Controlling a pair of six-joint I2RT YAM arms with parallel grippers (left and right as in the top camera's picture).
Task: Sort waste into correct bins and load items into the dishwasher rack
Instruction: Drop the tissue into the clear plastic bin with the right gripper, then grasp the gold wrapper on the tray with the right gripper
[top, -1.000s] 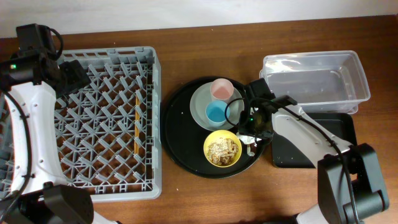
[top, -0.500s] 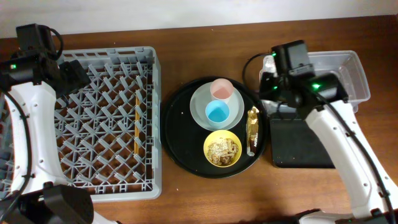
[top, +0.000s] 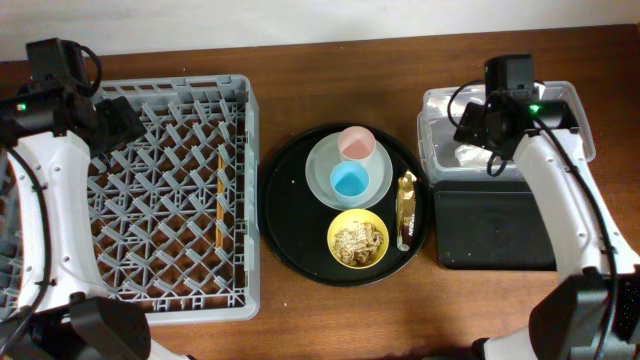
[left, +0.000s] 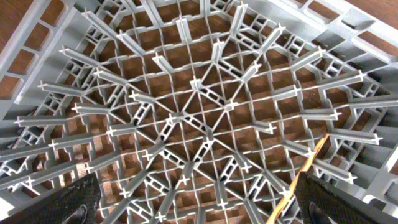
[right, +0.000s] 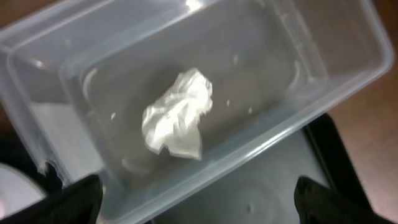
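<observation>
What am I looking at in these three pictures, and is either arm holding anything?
This is a two-armed robot at a table, each arm ending in a two-finger gripper. The wide picture looks straight down; the other two come from wrist cameras, so the dark shapes in their bottom corners are that gripper's own fingers. The left gripper hovers open over the grey dishwasher rack, where chopsticks lie. The right gripper is open above the clear tub, which holds a crumpled napkin. Neither holds anything. The round black tray carries a plate with a pink cup and blue cup, a yellow bowl of food scraps and a gold wrapper. A black rectangular tray sits beside the tub.
</observation>
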